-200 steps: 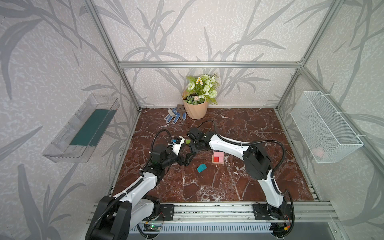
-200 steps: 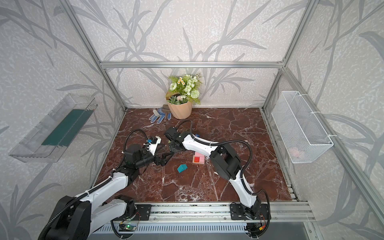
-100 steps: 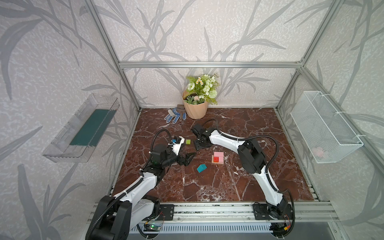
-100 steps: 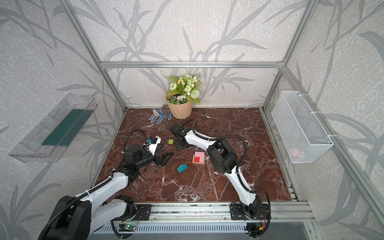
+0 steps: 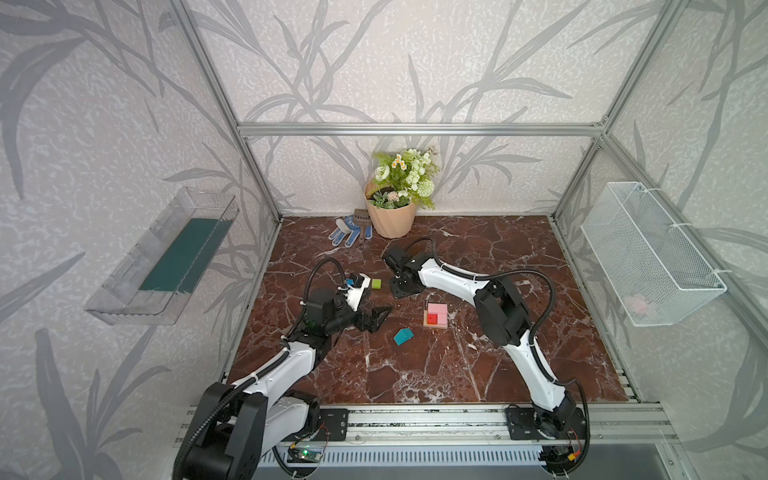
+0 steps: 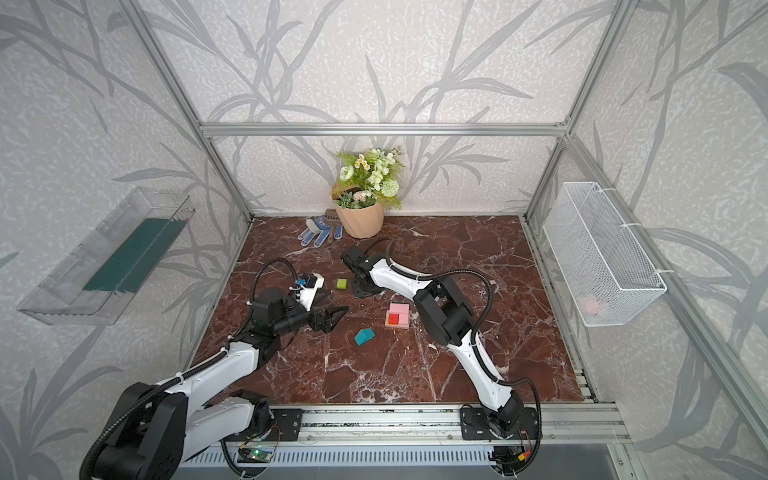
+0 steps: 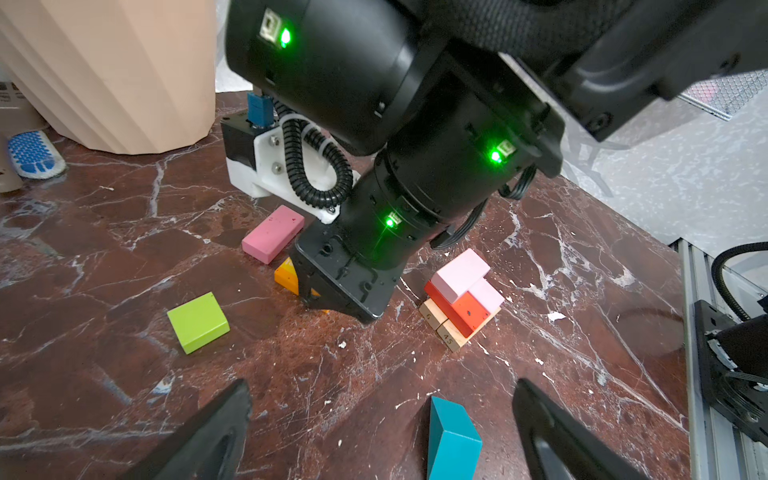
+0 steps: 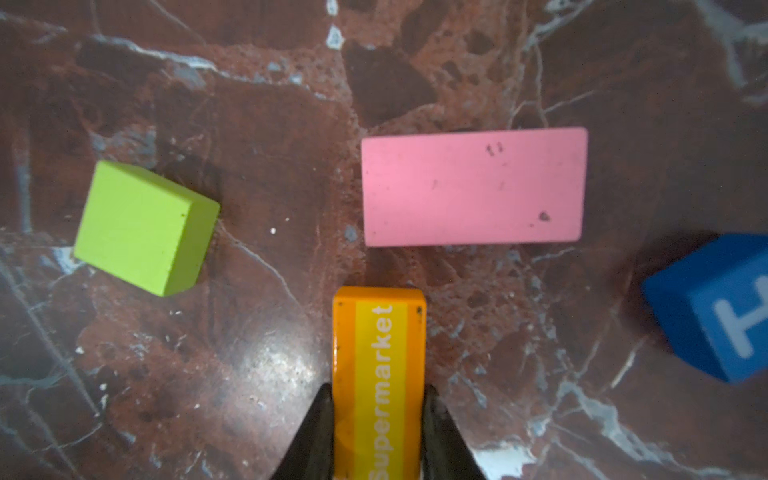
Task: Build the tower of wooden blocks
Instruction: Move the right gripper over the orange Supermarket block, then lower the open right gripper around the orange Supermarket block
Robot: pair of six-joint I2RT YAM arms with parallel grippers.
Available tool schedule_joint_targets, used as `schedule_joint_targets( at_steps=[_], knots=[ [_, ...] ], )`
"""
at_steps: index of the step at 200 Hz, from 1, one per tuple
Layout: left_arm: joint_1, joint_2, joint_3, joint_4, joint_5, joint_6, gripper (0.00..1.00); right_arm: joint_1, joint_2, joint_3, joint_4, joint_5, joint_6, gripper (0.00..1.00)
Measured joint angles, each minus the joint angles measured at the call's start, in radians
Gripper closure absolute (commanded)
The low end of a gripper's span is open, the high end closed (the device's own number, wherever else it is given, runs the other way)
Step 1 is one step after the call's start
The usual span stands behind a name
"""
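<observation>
The tower (image 7: pixel 461 299) is a small stack with tan oblongs below, a red layer and pale pink blocks on top; it shows in both top views (image 5: pixel 436 316) (image 6: pixel 398 314). My right gripper (image 8: pixel 379 395) points down at the floor, shut on an orange "Supermarket" block (image 8: pixel 379 340). Beside it lie a pink oblong (image 8: pixel 473 187), a green cube (image 8: pixel 141 228) and a blue "H" cube (image 8: pixel 715 307). My left gripper (image 7: pixel 382 399) hangs open with nothing held, and the teal house-shaped piece (image 7: pixel 451 440) lies on the floor between its fingers' reach.
A beige flowerpot (image 5: pixel 390 216) and blue-white gloves (image 5: pixel 345 235) stand at the back wall. A wire basket (image 5: pixel 648 253) hangs on the right wall and a clear tray (image 5: pixel 166 257) on the left. The right arm's wrist (image 7: pixel 415 187) looms just behind the loose blocks.
The right gripper's jaws have closed onto the orange block, and that arm has drawn slightly away from the left gripper. The left arm has stayed where it was, still open.
</observation>
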Motion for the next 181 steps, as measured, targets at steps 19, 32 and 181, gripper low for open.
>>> schedule_joint_targets(
  at_steps=[19, 32, 181],
  knots=[
    [0.0, 0.0, 0.0, 0.0, 0.001, 0.0, 0.01, -0.006, -0.048, -0.085, 0.037, 0.008, 0.025, 0.75],
    [0.0, 0.0, 0.0, 0.0, 0.001, 0.0, 0.01, -0.021, -0.091, -0.156, 0.054, 0.012, 0.05, 0.71],
    [0.0, 0.001, 0.0, -0.006, 0.006, 0.0, 0.01, -0.002, -0.158, -0.253, 0.068, -0.02, 0.095, 0.39]
  ],
)
